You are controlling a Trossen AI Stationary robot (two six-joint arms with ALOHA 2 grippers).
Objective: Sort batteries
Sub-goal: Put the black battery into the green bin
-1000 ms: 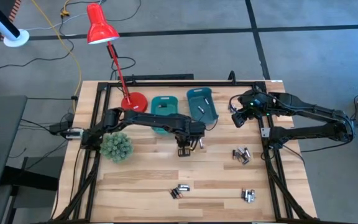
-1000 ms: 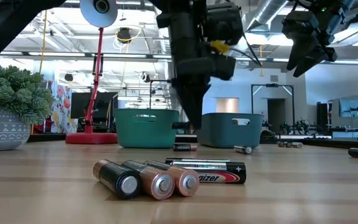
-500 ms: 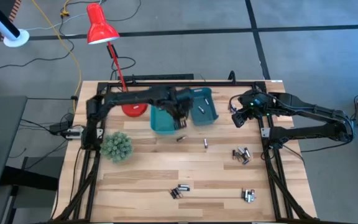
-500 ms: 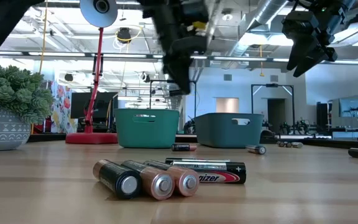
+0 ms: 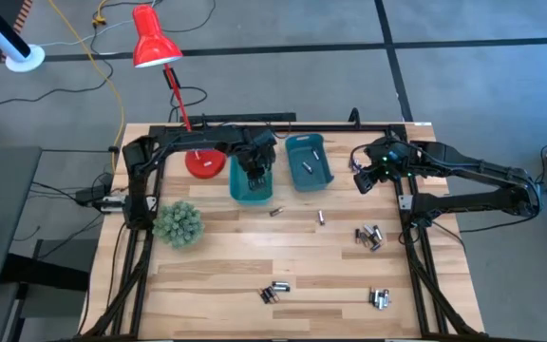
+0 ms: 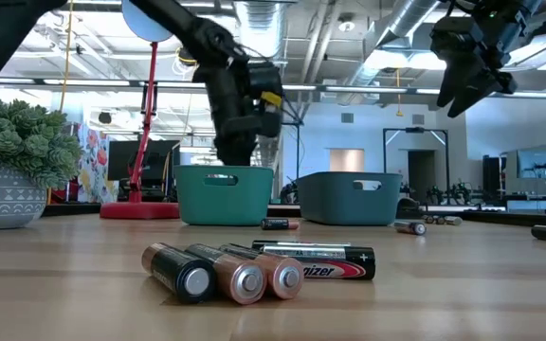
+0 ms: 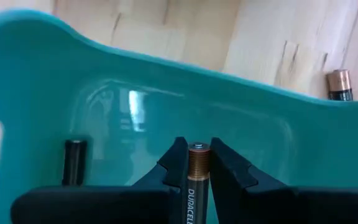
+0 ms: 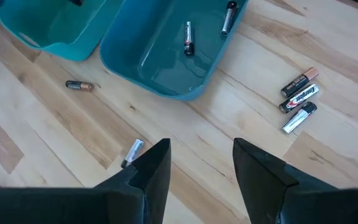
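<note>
My left gripper [image 5: 255,175] hangs over the green-teal bin [image 5: 239,188] and is shut on a copper-topped battery [image 7: 198,163]. One dark battery [image 7: 74,161] lies on that bin's floor. The blue-teal bin [image 5: 309,160] beside it holds two batteries [image 8: 188,34]. Loose batteries lie on the table: one [image 5: 275,211] near the green bin, a silver one [image 5: 321,218], and clusters [image 5: 368,236], [image 5: 273,293], [image 5: 380,298]. My right gripper [image 8: 201,155] is open and hovers right of the blue bin, above the table [image 5: 364,177]. My left gripper pinches the battery between its two fingers [image 7: 176,163], which lie along its length. The copper end [image 7: 198,152] sticks out just past the fingertips. The fingers come from above, pointing down into the green-teal bin. The battery is lifted clear of the bin's floor.
A green spiky plant [image 5: 178,223] in a pot stands near the table's left edge. A red lamp [image 5: 153,43] has its base [image 5: 204,161] left of the bins. A dark frame runs around the table edges. Bare wood lies between the bins and the near battery clusters.
My left gripper has moved from the middle of the table toward the far edge and left, ending over the green-teal bin. The silver battery it left behind has rolled a little toward the table's right.
</note>
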